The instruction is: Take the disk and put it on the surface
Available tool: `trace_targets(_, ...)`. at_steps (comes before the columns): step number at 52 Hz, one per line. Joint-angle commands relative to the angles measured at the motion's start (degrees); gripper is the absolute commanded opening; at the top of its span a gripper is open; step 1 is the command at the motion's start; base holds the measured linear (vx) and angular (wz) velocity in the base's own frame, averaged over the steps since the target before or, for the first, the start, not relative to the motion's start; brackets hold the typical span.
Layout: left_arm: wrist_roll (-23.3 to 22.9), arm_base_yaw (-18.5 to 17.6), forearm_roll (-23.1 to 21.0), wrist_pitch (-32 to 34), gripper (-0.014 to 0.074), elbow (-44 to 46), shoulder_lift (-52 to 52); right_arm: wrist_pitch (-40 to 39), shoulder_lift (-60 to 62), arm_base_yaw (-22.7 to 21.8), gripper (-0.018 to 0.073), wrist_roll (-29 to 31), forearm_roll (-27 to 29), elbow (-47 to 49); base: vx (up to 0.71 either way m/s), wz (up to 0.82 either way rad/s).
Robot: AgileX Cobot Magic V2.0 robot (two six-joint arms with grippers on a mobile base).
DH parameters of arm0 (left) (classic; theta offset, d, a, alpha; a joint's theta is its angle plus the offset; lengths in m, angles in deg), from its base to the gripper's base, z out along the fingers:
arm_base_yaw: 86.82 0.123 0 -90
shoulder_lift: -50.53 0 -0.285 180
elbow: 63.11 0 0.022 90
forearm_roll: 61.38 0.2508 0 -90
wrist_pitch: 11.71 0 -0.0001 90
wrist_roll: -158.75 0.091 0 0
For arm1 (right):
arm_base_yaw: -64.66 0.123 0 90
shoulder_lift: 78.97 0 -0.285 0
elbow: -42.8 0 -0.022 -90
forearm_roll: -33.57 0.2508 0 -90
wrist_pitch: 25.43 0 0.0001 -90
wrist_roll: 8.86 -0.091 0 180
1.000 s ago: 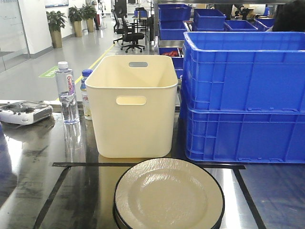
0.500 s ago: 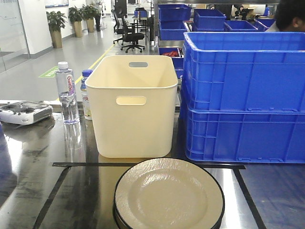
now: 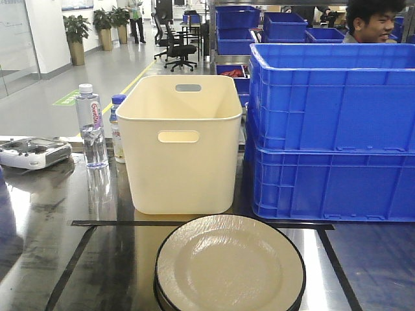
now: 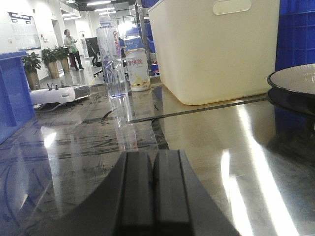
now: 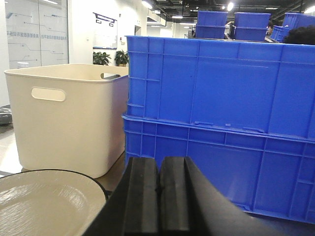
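A cream plate with a black rim, the disk (image 3: 229, 265), rests on top of a stack at the near edge of the dark glossy surface (image 3: 104, 253) inside the black tape lines. The same disk (image 4: 295, 81) shows at the right of the left wrist view, and the disk (image 5: 44, 204) sits low left in the right wrist view. My left gripper (image 4: 154, 162) is shut and empty, low over the tabletop, left of the disk. My right gripper (image 5: 159, 167) is shut and empty, just right of the disk. Neither gripper appears in the front view.
A cream plastic bin (image 3: 181, 146) stands behind the disk. Stacked blue crates (image 3: 331, 129) fill the right. A water bottle (image 3: 91, 126), a small white bottle (image 3: 117, 129) and a white controller (image 3: 32, 152) sit at the left. A person (image 3: 369, 23) is behind the crates.
Both grippers and the disk stay put. Behind the blue crates a person's head at the top right has moved left and now shows its face.
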Motion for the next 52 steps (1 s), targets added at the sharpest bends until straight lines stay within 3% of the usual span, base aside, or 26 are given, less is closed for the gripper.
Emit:
trace_targets(1, -0.4, 0.1, -0.6, 5.1, -0.0001, -0.7, -0.7, -4.1, -0.4, -0.1, -0.0009, 0.0, -0.1, 1.6, 0.00, 0.00)
trace_targets(21, -0.4, 0.1, -0.6, 5.1, -0.0001, -0.7, -0.7, -4.2, -0.4, -0.1, -0.0009, -0.5, -1.8, 1.6, 0.00, 0.00)
trace_targets(27, -0.4, 0.1, -0.6, 5.1, -0.0001, -0.7, -0.7, -1.9, -0.4, -0.1, -0.0009, -10.8, -13.9, 1.6, 0.00, 0.00)
trace_targets(33, -0.4, 0.1, -0.6, 5.1, -0.0001, -0.7, -0.7, 0.9, -0.3, -0.1, -0.0009, -27.9, -27.6, 1.5, 0.00, 0.00)
trace_targets(37, -0.4, 0.1, -0.6, 5.1, -0.0001, -0.7, -0.7, 1.0, 0.4, -0.2, -0.0009, -34.6, -32.2, -0.6, 0.00, 0.00)
trace_targets(47, -0.4, 0.1, -0.6, 5.1, -0.0001, -0.7, -0.7, -1.4, 8.7, -0.2, -0.0009, -35.2, -34.0, -15.0, 0.00, 0.00)
trace_targets(52, -0.4, 0.1, -0.6, 5.1, -0.0001, -0.7, -0.7, -1.8, 13.4, -2.8, -0.0009, -35.6, -33.9, -21.9, 0.00, 0.00)
